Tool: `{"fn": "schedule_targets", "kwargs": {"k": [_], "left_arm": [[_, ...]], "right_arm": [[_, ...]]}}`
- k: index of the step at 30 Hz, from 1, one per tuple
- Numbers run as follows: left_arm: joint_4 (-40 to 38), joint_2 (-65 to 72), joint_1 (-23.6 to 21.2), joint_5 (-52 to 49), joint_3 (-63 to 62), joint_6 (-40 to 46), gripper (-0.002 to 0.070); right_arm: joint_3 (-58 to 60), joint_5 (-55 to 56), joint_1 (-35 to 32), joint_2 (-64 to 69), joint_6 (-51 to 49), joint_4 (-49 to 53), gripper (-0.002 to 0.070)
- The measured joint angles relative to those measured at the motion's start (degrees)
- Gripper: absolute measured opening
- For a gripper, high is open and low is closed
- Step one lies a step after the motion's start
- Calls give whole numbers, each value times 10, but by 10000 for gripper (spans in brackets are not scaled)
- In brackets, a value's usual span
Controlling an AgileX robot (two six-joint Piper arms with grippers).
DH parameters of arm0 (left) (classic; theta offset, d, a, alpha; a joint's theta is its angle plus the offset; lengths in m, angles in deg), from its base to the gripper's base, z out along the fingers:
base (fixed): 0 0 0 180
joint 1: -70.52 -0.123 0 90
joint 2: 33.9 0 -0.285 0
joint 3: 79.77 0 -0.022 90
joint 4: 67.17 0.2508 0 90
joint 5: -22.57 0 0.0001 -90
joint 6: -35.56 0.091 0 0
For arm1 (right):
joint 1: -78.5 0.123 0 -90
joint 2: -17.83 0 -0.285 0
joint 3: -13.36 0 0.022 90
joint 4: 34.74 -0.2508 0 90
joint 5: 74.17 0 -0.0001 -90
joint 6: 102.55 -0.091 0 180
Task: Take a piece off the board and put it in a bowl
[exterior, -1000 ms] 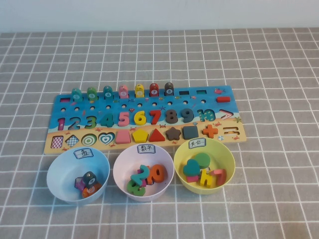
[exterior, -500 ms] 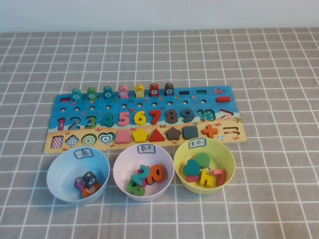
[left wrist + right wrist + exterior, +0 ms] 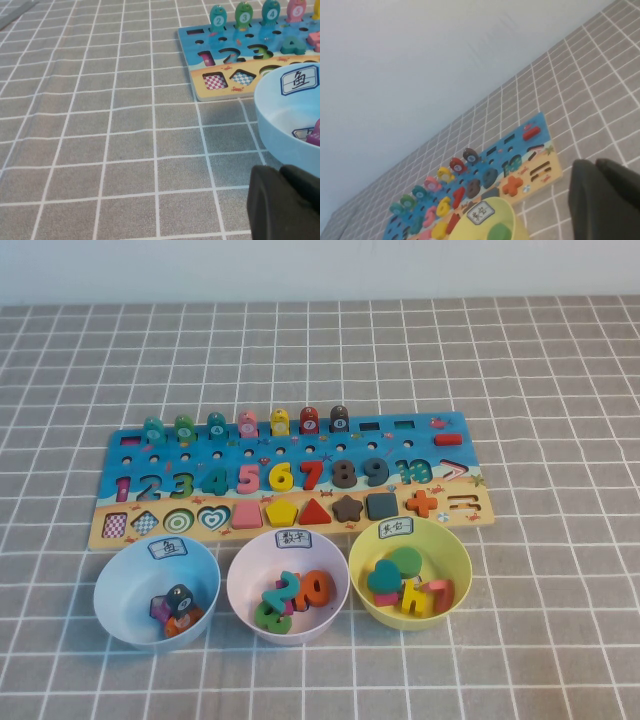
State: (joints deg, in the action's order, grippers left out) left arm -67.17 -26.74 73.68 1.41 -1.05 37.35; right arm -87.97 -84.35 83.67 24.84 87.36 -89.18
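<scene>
Nearest the robot stand three bowls in a row: a blue bowl (image 3: 156, 591), a lilac bowl (image 3: 288, 585) and the yellow bowl (image 3: 410, 571), each holding pieces. Just behind them lies the board (image 3: 290, 480). The orange plus piece (image 3: 422, 503) sits in its slot on the tan strip, right behind the yellow bowl. The left gripper (image 3: 286, 205) hangs low beside the blue bowl; its fingers are shut on nothing. The right gripper (image 3: 605, 197), clenched on nothing, hangs raised beyond the board's right end.

Orange piece (image 3: 422, 503), yellow bowl (image 3: 452, 550) (grey-checked tablecloth (image 3: 560, 390)).
</scene>
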Motion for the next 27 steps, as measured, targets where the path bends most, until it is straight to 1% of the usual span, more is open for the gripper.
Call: {"fn": "schedule_targets", "kwargs": {"k": [4, 8, 13, 17, 22, 27], "left_arm": [[0, 0, 0, -1, 0, 0, -1], [0, 0, 0, -1, 0, 0, -1], [0, 0, 0, -1, 0, 0, -1], [0, 0, 0, -1, 0, 0, -1], [0, 0, 0, -1, 0, 1, -1], [0, 0, 0, -1, 0, 1, -1]], "right_arm": [[-18, -40, 0, 6, 1, -15, -18], [-76, -120, 0, 76, 1, 8, -18], [-175, -262, 0, 220, 2, 99, -18], [-254, -343, 0, 329, 2, 166, -18], [-337, -414, 0, 462, 2, 223, -18], [-413, -450, 0, 587, 2, 258, -18]]}}
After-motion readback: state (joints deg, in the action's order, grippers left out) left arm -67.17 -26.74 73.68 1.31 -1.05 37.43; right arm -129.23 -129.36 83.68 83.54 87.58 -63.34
